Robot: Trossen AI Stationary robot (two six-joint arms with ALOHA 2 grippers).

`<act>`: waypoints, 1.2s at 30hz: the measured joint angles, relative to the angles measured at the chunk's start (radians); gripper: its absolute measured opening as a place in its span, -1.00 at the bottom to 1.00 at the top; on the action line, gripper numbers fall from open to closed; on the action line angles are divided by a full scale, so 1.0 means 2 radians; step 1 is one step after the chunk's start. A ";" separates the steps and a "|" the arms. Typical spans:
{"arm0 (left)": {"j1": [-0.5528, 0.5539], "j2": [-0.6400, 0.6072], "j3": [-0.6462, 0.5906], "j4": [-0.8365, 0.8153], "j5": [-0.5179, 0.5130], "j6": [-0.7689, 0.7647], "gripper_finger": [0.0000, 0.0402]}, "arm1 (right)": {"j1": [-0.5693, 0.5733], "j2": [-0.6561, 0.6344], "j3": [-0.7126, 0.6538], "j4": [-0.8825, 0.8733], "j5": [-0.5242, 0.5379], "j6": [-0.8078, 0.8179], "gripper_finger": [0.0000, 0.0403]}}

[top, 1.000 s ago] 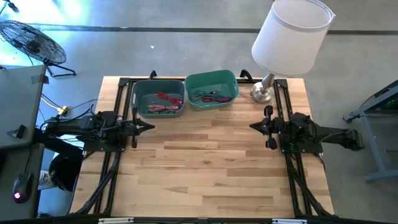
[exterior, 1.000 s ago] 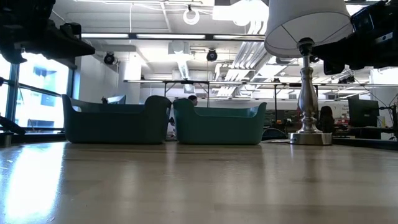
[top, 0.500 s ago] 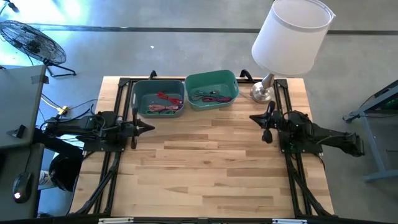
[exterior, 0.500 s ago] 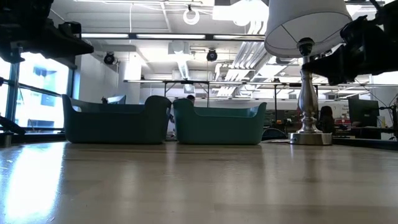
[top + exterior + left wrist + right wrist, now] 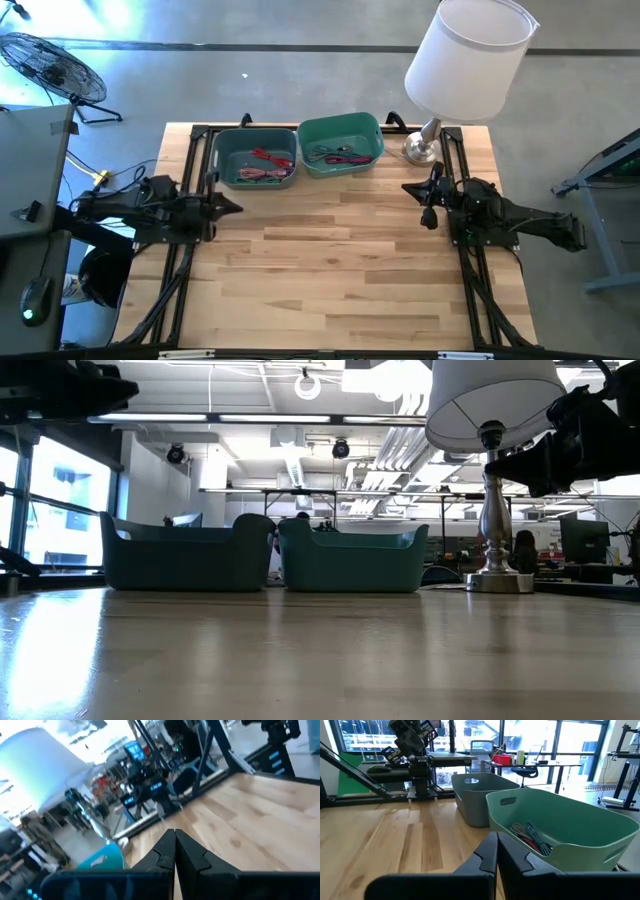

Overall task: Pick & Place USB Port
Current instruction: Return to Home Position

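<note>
Two bins stand side by side at the table's far edge: a grey-blue bin (image 5: 254, 160) and a green bin (image 5: 340, 145), each with a tangle of red and dark cables lying on its floor. The cables in the green bin (image 5: 532, 836) show in the right wrist view. My left gripper (image 5: 238, 208) hangs shut above the table's left side, just near of the grey-blue bin. My right gripper (image 5: 405, 189) hangs shut at the table's right side, pointing toward the green bin. Both pairs of fingers meet at their tips (image 5: 175, 832) (image 5: 496, 836) and hold nothing.
A table lamp with a white shade (image 5: 468, 58) stands on its metal base (image 5: 420, 150) at the far right corner, close beside my right arm. Bare wooden tabletop (image 5: 330, 270) stretches from the bins to the near edge. Black frame rails run along both sides.
My right gripper has swung toward the far edge and turned toward the green bin, then held still. My left arm has risen in the last half second. Both grippers have stayed shut, and the bins and cables have not moved.
</note>
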 joint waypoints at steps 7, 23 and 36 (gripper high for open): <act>0.000 0.000 -0.066 0.127 0.031 0.008 -1.00 | 0.000 0.001 0.000 0.002 0.000 0.000 -1.00; 0.000 0.000 -0.106 0.159 0.041 -0.026 -1.00 | 0.000 0.001 0.000 0.002 0.000 0.000 -1.00; 0.000 0.000 -0.107 0.121 0.010 -0.188 -1.00 | 0.000 0.001 0.000 0.002 0.001 0.000 -1.00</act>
